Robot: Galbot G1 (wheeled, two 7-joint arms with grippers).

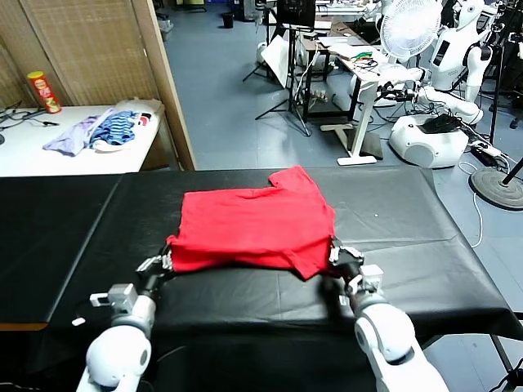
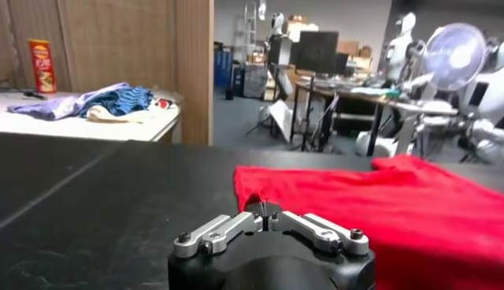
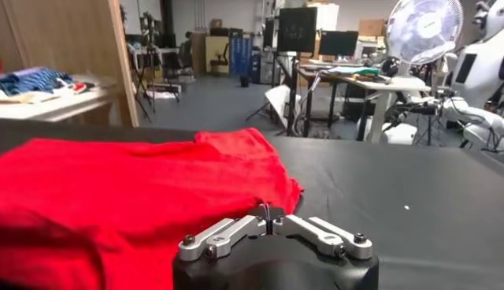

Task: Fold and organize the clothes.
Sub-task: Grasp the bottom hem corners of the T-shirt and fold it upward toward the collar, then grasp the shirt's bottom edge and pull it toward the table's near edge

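Black table cloth (image 1: 425, 245) carries our red T-shirt (image 1: 253, 224); left gripper (image 1: 166, 263) and right gripper (image 1: 335, 249) clamp its near corners, ready for folding

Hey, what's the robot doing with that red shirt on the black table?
It is partway through folding the red T-shirt, which lies on the black table. The left gripper is shut on the shirt's near left corner, and the right gripper is shut on the near right edge. A heap of other clothes sits on a white table behind.
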